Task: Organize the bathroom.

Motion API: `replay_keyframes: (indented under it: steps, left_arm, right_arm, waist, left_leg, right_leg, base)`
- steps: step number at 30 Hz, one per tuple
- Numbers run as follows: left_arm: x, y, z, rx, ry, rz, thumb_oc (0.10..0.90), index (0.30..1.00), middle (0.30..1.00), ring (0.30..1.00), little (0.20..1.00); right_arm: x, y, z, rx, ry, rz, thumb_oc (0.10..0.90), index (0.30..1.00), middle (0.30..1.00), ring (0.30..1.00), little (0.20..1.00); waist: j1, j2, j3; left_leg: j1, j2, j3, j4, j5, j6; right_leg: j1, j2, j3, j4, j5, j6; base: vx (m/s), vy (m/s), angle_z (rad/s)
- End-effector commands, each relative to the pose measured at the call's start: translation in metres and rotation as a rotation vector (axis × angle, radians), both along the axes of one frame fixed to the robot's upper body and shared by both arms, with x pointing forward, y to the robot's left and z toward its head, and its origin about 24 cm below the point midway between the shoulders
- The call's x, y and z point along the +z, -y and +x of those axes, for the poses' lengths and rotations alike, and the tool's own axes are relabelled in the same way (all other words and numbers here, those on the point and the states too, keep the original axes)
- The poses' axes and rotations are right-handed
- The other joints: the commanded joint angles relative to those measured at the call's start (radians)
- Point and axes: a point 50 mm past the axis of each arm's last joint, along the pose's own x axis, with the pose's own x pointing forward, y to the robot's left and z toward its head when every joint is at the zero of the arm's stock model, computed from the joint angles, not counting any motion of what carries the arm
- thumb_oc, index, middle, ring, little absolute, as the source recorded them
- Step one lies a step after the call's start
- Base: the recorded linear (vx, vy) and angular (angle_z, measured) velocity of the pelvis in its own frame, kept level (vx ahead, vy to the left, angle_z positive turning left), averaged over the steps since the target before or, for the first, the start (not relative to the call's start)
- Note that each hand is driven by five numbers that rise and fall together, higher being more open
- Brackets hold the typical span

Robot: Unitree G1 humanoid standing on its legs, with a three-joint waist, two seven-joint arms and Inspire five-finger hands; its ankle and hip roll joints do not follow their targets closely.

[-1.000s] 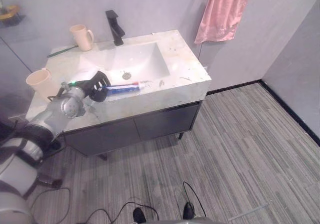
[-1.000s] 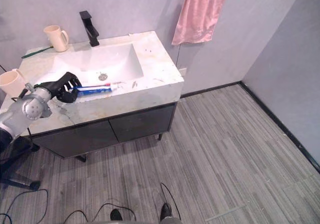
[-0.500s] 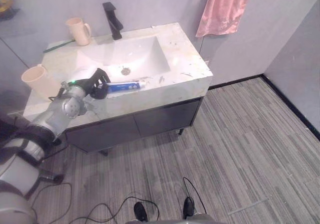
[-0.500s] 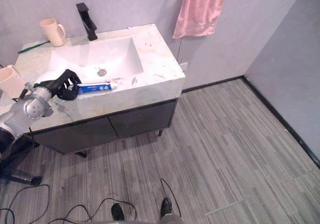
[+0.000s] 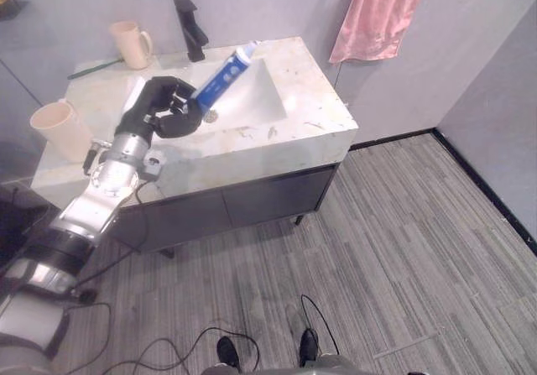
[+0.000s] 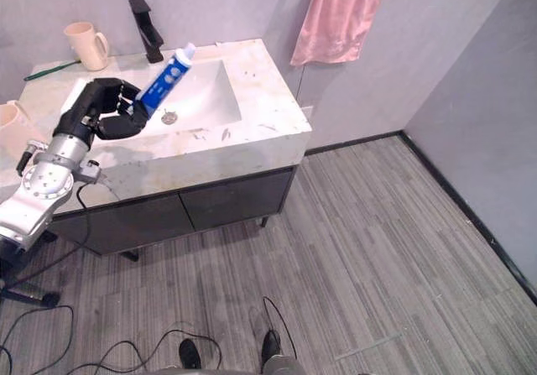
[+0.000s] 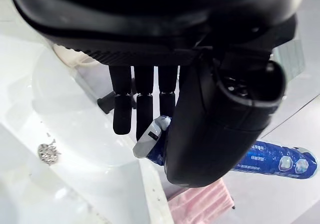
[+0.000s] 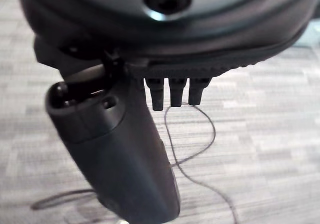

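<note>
Above the basin: left hand (image 5: 159, 111) is clenching around a blue-and-white plastic toothpaste tube (image 5: 220, 75), holding it tilted, cap end highest.
Grasp: thumb and fingers (image 7: 144, 106) are pinching the tube near its flat tail (most of its length is jutting out unsupported).
Risk: tube may be slipping or swinging loose into the white marble sink (image 5: 243, 98).
Possible destination: beige ceramic mug (image 6: 84, 43) is standing by the black tap (image 6: 144, 26).
Right hand (image 8: 125, 154): hanging over the grey floor, fingers loosely uncurled, grasping nothing.

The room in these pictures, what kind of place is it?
Most likely a bathroom: a marble-look vanity with a built-in white basin and black faucet, a pink towel hanging on the wall, and a toothpaste tube in the robot's left hand.
</note>
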Motion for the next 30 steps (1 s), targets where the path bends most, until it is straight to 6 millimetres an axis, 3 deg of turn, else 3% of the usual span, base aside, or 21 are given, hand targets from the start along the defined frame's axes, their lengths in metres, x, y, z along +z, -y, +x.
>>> replay_keyframes:
  steps: [1,2,3,4,5,6,7,10,11,12,14,15,21,25,26,30]
  left_arm:
    - [0.08,-0.008,-0.018,-0.006,0.331,-0.138,0.4,0.3,0.3,0.3,0.3]
    - [0.082,-0.011,-0.023,-0.002,0.333,-0.143,0.4,0.3,0.3,0.3,0.3]
    - [0.083,-0.012,-0.025,0.001,0.334,-0.146,0.4,0.3,0.3,0.3,0.3]
    - [0.087,-0.018,-0.032,0.004,0.332,-0.173,0.4,0.3,0.3,0.3,0.3]
    - [0.087,-0.019,-0.033,0.004,0.331,-0.18,0.4,0.3,0.3,0.3,0.3]
    - [0.093,-0.027,-0.039,0.02,0.32,-0.194,0.4,0.3,0.3,0.3,0.3]
    - [0.094,-0.028,-0.04,0.023,0.315,-0.199,0.4,0.3,0.3,0.3,0.3]
    - [0.107,-0.035,-0.039,0.05,0.297,-0.233,0.4,0.3,0.3,0.3,0.3]
    - [0.11,-0.034,-0.036,0.056,0.291,-0.239,0.4,0.3,0.3,0.3,0.3]
    - [0.112,-0.034,-0.035,0.058,0.29,-0.238,0.4,0.3,0.3,0.3,0.3]
    - [0.125,-0.03,-0.025,0.065,0.273,-0.259,0.4,0.3,0.3,0.3,0.3]
    - [0.133,-0.028,-0.021,0.068,0.273,-0.264,0.4,0.3,0.3,0.3,0.3]
    - [0.178,-0.024,-0.004,0.052,0.25,-0.303,0.4,0.3,0.3,0.3,0.3]
    - [0.197,-0.018,0.002,0.014,0.23,-0.317,0.4,0.3,0.3,0.3,0.3]
    - [0.199,-0.018,0.003,0.012,0.232,-0.317,0.4,0.3,0.3,0.3,0.3]
    - [0.212,-0.001,0.012,-0.05,0.206,-0.319,0.4,0.3,0.3,0.3,0.3]
  right_arm:
    - [0.037,0.074,0.003,-0.191,0.127,-0.326,0.8,0.9,0.9,0.9,0.9]
    - [0.057,0.094,0.019,-0.257,0.232,-0.395,0.8,0.9,0.9,0.9,0.9]
    - [0.064,0.099,0.022,-0.273,0.262,-0.416,0.8,0.9,0.9,0.9,0.9]
    - [0.096,0.12,0.044,-0.308,0.423,-0.513,0.8,0.9,0.9,0.9,0.9]
    - [0.104,0.124,0.049,-0.317,0.468,-0.532,0.8,0.9,0.9,0.9,0.9]
    - [0.154,0.138,0.079,-0.336,0.709,-0.624,0.8,0.9,0.9,0.9,0.9]
    - [0.168,0.141,0.087,-0.334,0.762,-0.638,0.8,0.9,0.9,0.9,0.9]
    - [0.26,0.133,0.132,-0.267,1.172,-0.699,0.8,0.9,0.9,0.9,0.9]
    - [0.282,0.127,0.142,-0.233,1.268,-0.699,0.8,0.9,0.9,0.9,0.9]
    - [0.291,0.124,0.146,-0.213,1.321,-0.7,0.8,0.9,0.9,0.9,0.9]
    - [0.342,0.105,0.173,-0.114,1.525,-0.627,0.8,0.9,0.9,0.9,0.9]
    - [0.359,0.096,0.183,-0.077,1.608,-0.562,0.8,0.9,0.9,0.9,0.9]
    - [0.436,0.045,0.224,0.174,1.867,-0.188,0.8,0.9,0.9,0.9,0.9]
    - [0.466,0.013,0.243,0.239,1.938,0.137,0.8,0.9,0.9,0.9,0.9]
    - [0.468,0.011,0.244,0.245,1.941,0.15,0.8,0.9,0.9,0.9,0.9]
    - [0.499,-0.036,0.263,0.292,1.949,0.568,0.8,0.9,0.9,0.9,0.9]
  waist:
    - [0.008,-0.024,-0.094]
    - [0.005,-0.028,-0.101]
    - [0.004,-0.028,-0.103]
    - [-0.001,-0.028,-0.112]
    - [-0.002,-0.027,-0.114]
    - [-0.01,-0.025,-0.125]
    - [-0.012,-0.024,-0.129]
    - [-0.022,-0.012,-0.147]
    - [-0.022,-0.009,-0.151]
    - [-0.022,-0.008,-0.152]
    - [-0.026,0.0,-0.166]
    - [-0.028,0.002,-0.167]
    - [-0.026,0.011,-0.183]
    - [-0.011,0.013,-0.192]
    - [-0.011,0.012,-0.191]
    - [0.013,0.009,-0.203]
  left_leg:
    - [-0.015,-0.008,-0.057,0.024,-0.066,0.023]
    - [-0.008,-0.008,-0.063,0.022,-0.069,0.023]
    - [-0.006,-0.008,-0.064,0.021,-0.07,0.024]
    - [0.005,-0.011,-0.072,0.014,-0.072,0.026]
    - [0.007,-0.011,-0.073,0.012,-0.072,0.026]
    - [0.015,-0.016,-0.083,0.004,-0.077,0.027]
    - [0.016,-0.017,-0.086,0.003,-0.079,0.027]
    - [0.013,-0.025,-0.088,-0.002,-0.068,0.036]
    - [0.015,-0.027,-0.09,-0.002,-0.07,0.036]
    - [0.015,-0.027,-0.091,-0.002,-0.071,0.035]
    - [0.017,-0.03,-0.092,-0.002,-0.073,0.03]
    - [0.018,-0.03,-0.092,-0.002,-0.074,0.028]
    - [0.028,-0.028,-0.083,-0.002,-0.074,0.014]
    - [0.035,-0.028,-0.091,-0.002,-0.074,0.01]
    - [0.035,-0.028,-0.091,-0.002,-0.074,0.01]
    - [0.036,-0.032,-0.108,-0.002,-0.071,0.01]
  right_leg:
    - [0.03,0.007,0.005,0.013,-0.082,0.021]
    - [0.034,0.01,0.011,0.012,-0.083,0.02]
    - [0.036,0.011,0.013,0.011,-0.084,0.02]
    - [0.041,0.014,0.019,0.008,-0.084,0.019]
    - [0.043,0.014,0.02,0.007,-0.083,0.019]
    - [0.047,0.018,0.029,0.0,-0.084,0.02]
    - [0.048,0.019,0.032,-0.002,-0.084,0.021]
    - [0.037,0.027,0.043,-0.003,-0.075,0.015]
    - [0.036,0.029,0.047,-0.004,-0.076,0.016]
    - [0.036,0.03,0.049,-0.004,-0.076,0.016]
    - [0.034,0.032,0.056,-0.005,-0.075,0.02]
    - [0.033,0.033,0.057,-0.006,-0.075,0.021]
    - [0.035,0.031,0.048,-0.007,-0.07,0.03]
    - [0.041,0.028,0.036,-0.007,-0.066,0.033]
    - [0.041,0.028,0.035,-0.007,-0.066,0.033]
    - [0.048,0.025,0.018,-0.007,-0.06,0.036]
  base:
    - [0.1,0.009,-0.04]
    - [0.11,0.014,-0.07]
    - [0.08,0.039,-0.11]
    - [0.05,0.039,-0.1]
    - [0.08,0.079,-0.13]
    - [0.05,0.062,-0.11]
    - [-0.02,0.071,-0.11]
    - [-0.03,0.065,-0.03]
    - [0.01,0.062,-0.02]
    - [0.0,0.051,0.0]
    - [-0.01,0.06,0.01]
    - [-0.01,0.057,0.02]
    - [-0.01,0.032,-0.01]
    - [0.0,0.0,0.0]
    - [0.0,0.0,0.0]
    - [0.0,0.003,0.01]
